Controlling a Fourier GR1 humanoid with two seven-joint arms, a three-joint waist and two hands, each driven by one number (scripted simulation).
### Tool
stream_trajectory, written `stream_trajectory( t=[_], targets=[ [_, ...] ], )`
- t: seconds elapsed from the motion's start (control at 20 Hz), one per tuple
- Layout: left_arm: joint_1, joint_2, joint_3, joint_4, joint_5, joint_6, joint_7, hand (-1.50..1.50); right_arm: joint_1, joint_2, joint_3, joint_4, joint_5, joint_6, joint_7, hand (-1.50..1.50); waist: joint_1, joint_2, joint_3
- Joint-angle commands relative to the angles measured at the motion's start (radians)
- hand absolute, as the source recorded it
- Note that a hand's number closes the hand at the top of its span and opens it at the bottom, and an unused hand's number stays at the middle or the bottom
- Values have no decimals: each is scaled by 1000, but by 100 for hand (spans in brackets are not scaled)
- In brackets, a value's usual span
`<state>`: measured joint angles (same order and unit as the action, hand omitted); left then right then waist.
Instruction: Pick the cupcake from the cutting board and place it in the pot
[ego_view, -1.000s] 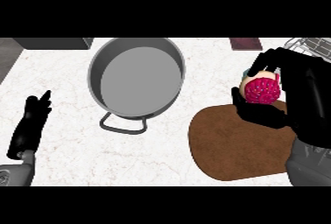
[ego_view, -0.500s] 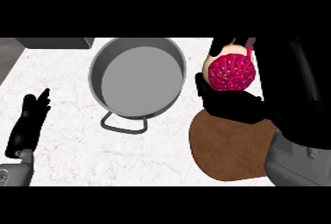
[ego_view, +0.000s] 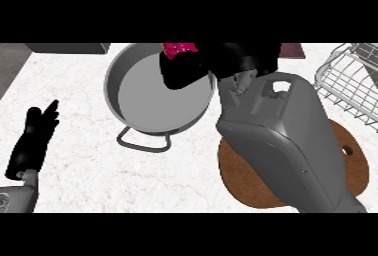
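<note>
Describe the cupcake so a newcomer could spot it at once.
Start at the big grey pot on the white counter, left of the brown cutting board. Above the pot's far rim, the black right hand curls round the cupcake. Its bright pink top is the only vivid colour here.

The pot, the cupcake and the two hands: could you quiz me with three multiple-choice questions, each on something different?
1. Where is the cupcake?
A. on the cutting board
B. in the right hand, over the pot's far rim
C. lying on the counter

2. What colour is the cupcake's top?
A. pink
B. green
C. white

3. What is the left hand doing?
A. gripping the pot handle
B. resting open at the left edge
C. holding a plate

Answers: 1 B, the right hand curls round it above the pot; 2 A, pink shows between the fingers; 3 B, fingers straight, touching nothing. The cutting board is bare.
</note>
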<state>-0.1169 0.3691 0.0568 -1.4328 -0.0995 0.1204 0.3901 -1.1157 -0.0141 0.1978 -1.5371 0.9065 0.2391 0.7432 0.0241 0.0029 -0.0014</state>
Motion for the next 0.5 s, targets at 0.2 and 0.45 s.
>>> stream_trajectory(
  t=[0.2, 0.45],
  targets=[
    [-2, -29, -3, 6, -17, 7, -10, 0, -102, 14, -18, 383, -93, -116, -117, 150, 3, 4, 1],
    [16, -43, -31, -14, -38, 4, -17, 0, -95, 14, 71, 559, -258, -265, -60, 150, 36, 8, 0]
  ],
)
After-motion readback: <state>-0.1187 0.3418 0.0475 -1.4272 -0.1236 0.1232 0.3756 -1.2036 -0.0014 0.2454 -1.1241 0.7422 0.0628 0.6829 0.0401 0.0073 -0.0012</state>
